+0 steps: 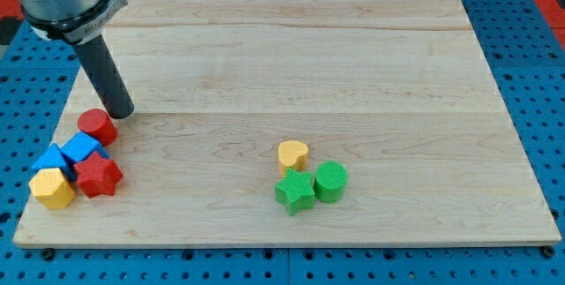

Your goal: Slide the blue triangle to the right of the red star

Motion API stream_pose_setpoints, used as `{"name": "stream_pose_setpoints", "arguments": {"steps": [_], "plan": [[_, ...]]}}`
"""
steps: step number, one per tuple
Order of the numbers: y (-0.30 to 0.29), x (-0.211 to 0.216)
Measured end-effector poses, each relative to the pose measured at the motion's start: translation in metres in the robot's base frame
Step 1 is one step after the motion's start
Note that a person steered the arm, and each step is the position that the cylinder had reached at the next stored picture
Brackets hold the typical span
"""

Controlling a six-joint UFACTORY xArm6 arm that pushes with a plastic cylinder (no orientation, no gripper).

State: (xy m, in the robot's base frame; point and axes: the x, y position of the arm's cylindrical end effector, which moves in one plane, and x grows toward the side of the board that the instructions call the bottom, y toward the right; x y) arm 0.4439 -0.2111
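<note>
The red star (pixel 99 177) lies near the board's lower left. A blue block (pixel 83 149) sits just above it, touching it. A red cylinder (pixel 96 126) sits above the blue block. The blue triangle (pixel 53 160) and a yellow block (pixel 52 189) lie to the left of the star. My tip (pixel 120 112) rests on the board just up and to the right of the red cylinder, close to it, above the blue block.
A yellow heart-like block (pixel 293 154), a green star (pixel 295 191) and a green cylinder (pixel 331 182) cluster at the lower middle. The wooden board (pixel 318 64) lies on a blue pegboard table.
</note>
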Motion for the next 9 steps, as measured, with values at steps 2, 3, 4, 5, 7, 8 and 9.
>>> {"name": "stream_pose_setpoints", "arguments": {"steps": [2, 3, 4, 5, 7, 8, 9], "plan": [[0.0, 0.0], [-0.002, 0.0], [-0.005, -0.001], [0.008, -0.019], [0.067, -0.021], [0.076, -0.001], [0.077, 0.009]]}}
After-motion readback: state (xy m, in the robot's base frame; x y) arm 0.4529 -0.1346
